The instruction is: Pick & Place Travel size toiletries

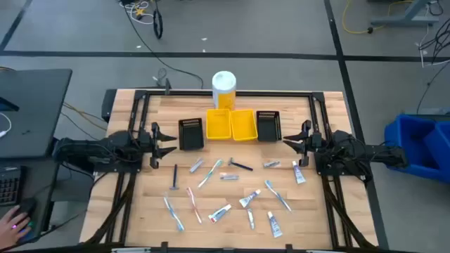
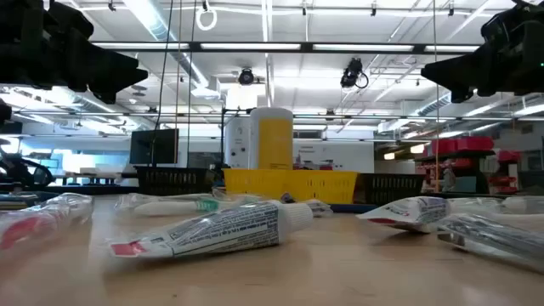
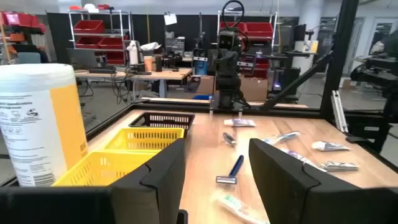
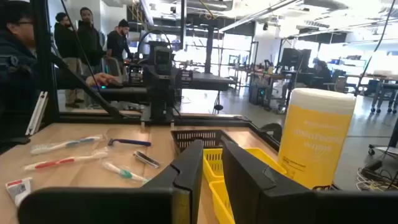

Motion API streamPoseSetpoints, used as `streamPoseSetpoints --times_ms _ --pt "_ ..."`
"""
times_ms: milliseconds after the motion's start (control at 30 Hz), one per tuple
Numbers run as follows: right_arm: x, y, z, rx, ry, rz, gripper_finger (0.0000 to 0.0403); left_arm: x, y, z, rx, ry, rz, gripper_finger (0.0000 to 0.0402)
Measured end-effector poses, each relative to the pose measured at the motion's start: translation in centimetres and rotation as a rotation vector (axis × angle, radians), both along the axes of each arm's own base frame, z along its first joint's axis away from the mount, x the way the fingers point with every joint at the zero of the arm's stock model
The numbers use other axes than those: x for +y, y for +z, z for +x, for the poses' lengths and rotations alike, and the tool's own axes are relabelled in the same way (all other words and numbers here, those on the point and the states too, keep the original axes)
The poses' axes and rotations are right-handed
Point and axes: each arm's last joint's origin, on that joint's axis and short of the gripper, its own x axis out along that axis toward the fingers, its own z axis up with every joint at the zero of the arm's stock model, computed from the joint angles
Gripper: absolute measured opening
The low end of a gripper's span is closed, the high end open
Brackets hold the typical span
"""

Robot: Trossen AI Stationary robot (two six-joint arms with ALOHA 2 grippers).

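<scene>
**Two arms waited at the table's edges, toiletries untouched**

Two dark arms rested at opposite sides of the wooden table (image 1: 225, 211), both well apart from the scattered goods. The left gripper (image 1: 156, 140) sat at the left edge and the right gripper (image 1: 304, 137) at the right edge, each pointing inward. The left one's fingers (image 3: 283, 168) stood spread with a wide gap and held nothing. The right one's fingers (image 4: 245, 171) stood parted by a narrower gap, also empty, touching nothing.

At the far side stood a tall white-and-yellow container (image 1: 223, 89). Just in front of it ran a row of four bins: a black bin (image 1: 190, 133), two yellow bins (image 1: 230, 124) side by side, then another black bin (image 1: 268, 125).

The travel size toiletries (image 1: 225, 186) lay loose across the nearer half of the table, between the two arms and outside every bin. Among them were a dark razor (image 1: 175, 176), a red toothbrush (image 1: 193, 204), a blue toothbrush (image 1: 278, 195), a white toothpaste tube (image 1: 220, 212) and another tube (image 1: 299, 172) near the right arm.

From table height, the near tubes blocked most of the items behind them, and the small silvery pieces were too small to name. A person's hand (image 1: 17, 223) was cut off at the lower left edge.
</scene>
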Motion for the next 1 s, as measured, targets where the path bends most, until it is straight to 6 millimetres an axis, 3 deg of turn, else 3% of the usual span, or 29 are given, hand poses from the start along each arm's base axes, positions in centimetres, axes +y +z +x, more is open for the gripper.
streamPoseSetpoints --times_ms 467,667,800,1000 --pt "0.0 0.2 0.0 -0.023 0.000 -0.001 0.0069 0.1 0.2 0.0 -0.028 0.015 -0.044 0.0185" --pt "0.0 2.0 -0.4 -0.217 0.004 0.014 0.0069 0.3 1.4 -0.3 -0.166 0.101 -0.113 0.0185" --pt "0.0 2.9 -0.6 -0.310 0.008 0.019 0.0069 0.2 2.5 -0.5 -0.278 0.045 -0.109 0.0178" --pt "-0.1 3.1 0.0 -0.309 -0.036 -0.006 0.0072 0.2 3.9 -0.4 -0.268 0.058 -0.106 0.0141"
